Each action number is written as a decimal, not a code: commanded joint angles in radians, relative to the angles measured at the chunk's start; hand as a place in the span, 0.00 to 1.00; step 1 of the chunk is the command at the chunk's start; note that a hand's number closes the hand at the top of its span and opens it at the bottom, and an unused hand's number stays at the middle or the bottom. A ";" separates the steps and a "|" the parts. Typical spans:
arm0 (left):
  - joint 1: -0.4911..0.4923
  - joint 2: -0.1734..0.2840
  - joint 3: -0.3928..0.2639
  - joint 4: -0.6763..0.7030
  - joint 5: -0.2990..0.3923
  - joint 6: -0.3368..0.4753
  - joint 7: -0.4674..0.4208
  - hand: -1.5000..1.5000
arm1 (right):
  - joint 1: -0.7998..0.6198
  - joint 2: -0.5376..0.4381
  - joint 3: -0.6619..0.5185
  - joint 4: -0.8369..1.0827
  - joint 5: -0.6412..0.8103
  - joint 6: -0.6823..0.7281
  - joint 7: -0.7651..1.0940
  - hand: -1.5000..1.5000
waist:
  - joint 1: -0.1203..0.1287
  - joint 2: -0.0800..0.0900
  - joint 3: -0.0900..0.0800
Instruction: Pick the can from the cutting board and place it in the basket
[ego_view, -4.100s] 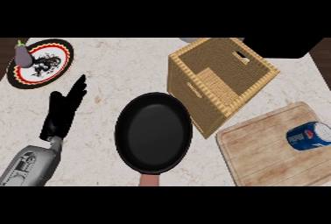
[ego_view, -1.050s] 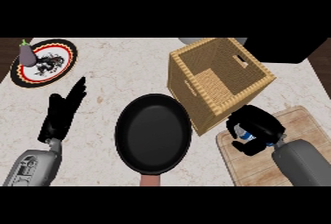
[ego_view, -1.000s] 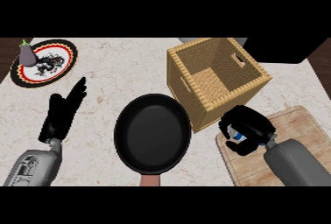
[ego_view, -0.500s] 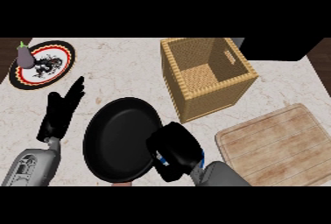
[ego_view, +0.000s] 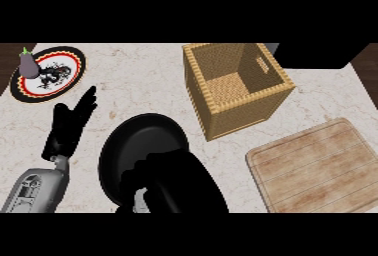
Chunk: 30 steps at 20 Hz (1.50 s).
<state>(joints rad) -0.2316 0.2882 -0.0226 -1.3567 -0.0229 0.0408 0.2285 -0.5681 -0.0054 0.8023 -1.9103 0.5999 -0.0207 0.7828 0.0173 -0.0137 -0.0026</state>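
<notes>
My right hand (ego_view: 177, 182) hovers low over the black pan, its fingers curled round the can (ego_view: 139, 201). Only a pale sliver of the can shows at the hand's lower left. The wooden cutting board (ego_view: 317, 167) lies at the right with nothing on it. The square wicker basket (ego_view: 255, 107) stands above the board, to the upper right of my right hand, and its inside holds nothing. My left hand (ego_view: 70, 125) rests open at the left, fingers pointing up.
A black frying pan (ego_view: 136, 145) lies at lower centre, partly under my right hand. A patterned plate (ego_view: 52, 80) with an eggplant (ego_view: 28, 62) sits at the upper left. A dark object (ego_view: 317, 55) stands at the counter's back right.
My right hand lifted the can off the cutting board and carried it left, from beside the basket to above the pan. The left hand stayed still.
</notes>
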 joint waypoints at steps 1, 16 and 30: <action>-0.009 -0.038 -0.030 -0.017 -0.027 0.032 0.017 0.50 | -0.239 0.005 -0.085 -0.110 -0.085 0.003 0.267 1.00 | 0.002 0.001 -0.001; 0.035 -0.047 -0.017 0.016 -0.030 0.021 -0.046 0.50 | -0.819 -0.071 -0.392 0.281 -0.185 0.144 0.467 1.00 | -0.014 0.006 -0.001; -0.006 -0.018 0.023 0.018 -0.023 0.004 -0.012 0.50 | -0.739 -0.377 -0.433 0.506 -0.202 0.353 0.215 1.00 | -0.025 0.013 0.002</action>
<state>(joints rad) -0.2299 0.2733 -0.0069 -1.3699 -0.0448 0.0512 0.2329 -1.3537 -0.3270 0.3756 -1.4170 0.3824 0.2562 0.9876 -0.0006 -0.0018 -0.0007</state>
